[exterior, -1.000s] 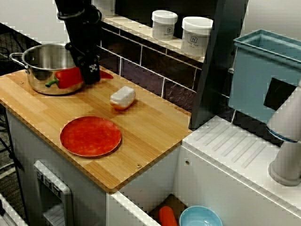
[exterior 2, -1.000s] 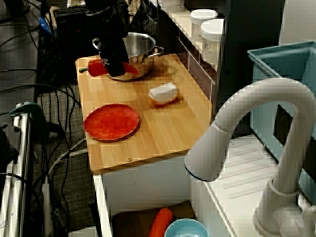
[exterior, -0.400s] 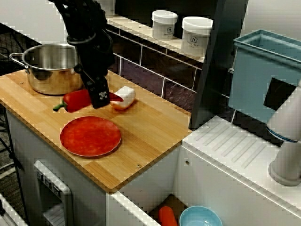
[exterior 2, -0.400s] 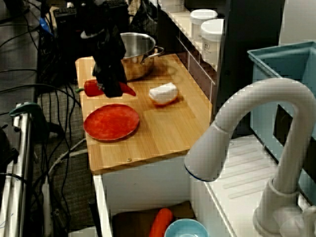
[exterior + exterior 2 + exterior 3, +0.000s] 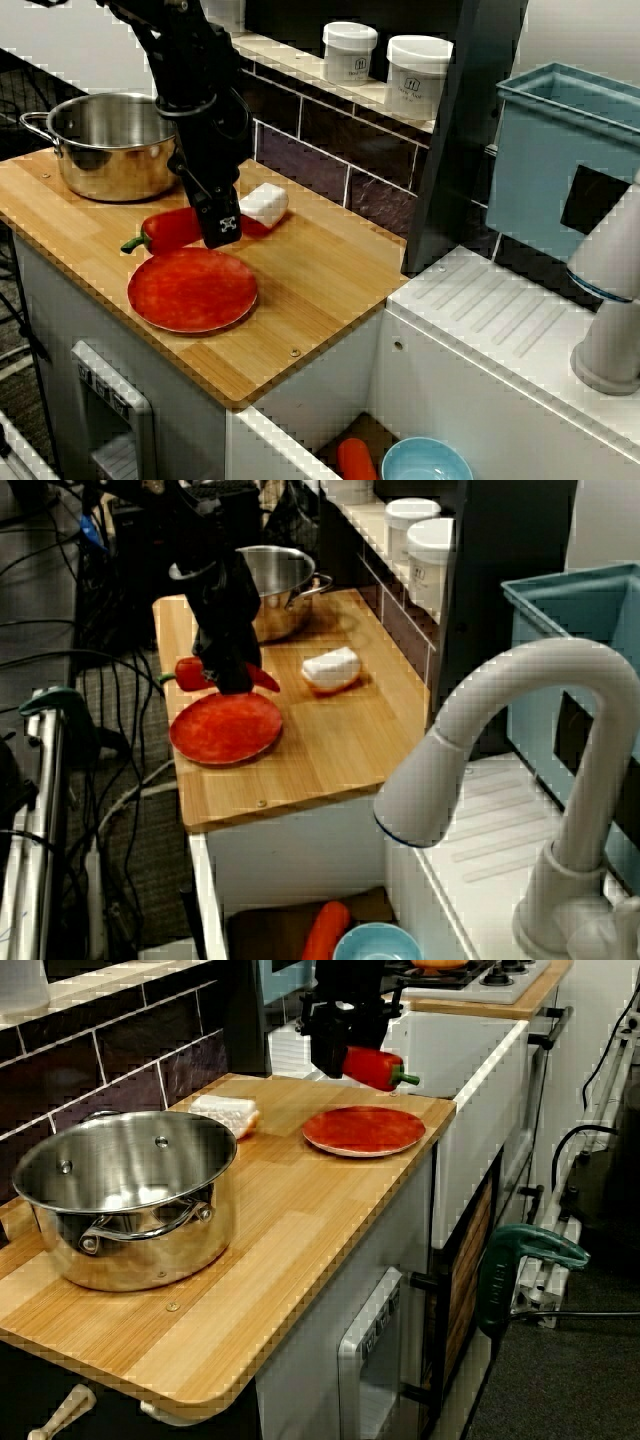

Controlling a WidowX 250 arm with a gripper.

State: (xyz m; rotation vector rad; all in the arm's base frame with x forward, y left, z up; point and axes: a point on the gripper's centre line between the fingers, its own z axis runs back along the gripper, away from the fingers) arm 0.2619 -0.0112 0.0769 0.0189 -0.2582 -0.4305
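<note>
The jaws hide the middle of the red pepper (image 5: 170,228).

From above, a steel pot (image 5: 105,145) sits at the wooden counter's (image 5: 320,275) ten o'clock; a white block (image 5: 266,202), perhaps toy food, lies near centre; two white jars (image 5: 350,52) stand at one o'clock.

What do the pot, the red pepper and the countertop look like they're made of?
Pot: polished metal, likely stainless steel; it mirrors its surroundings. Red pepper: possibly toy plastic, smooth with even colour. Countertop: light wood or wood laminate, showing plank strips and grain.
</note>
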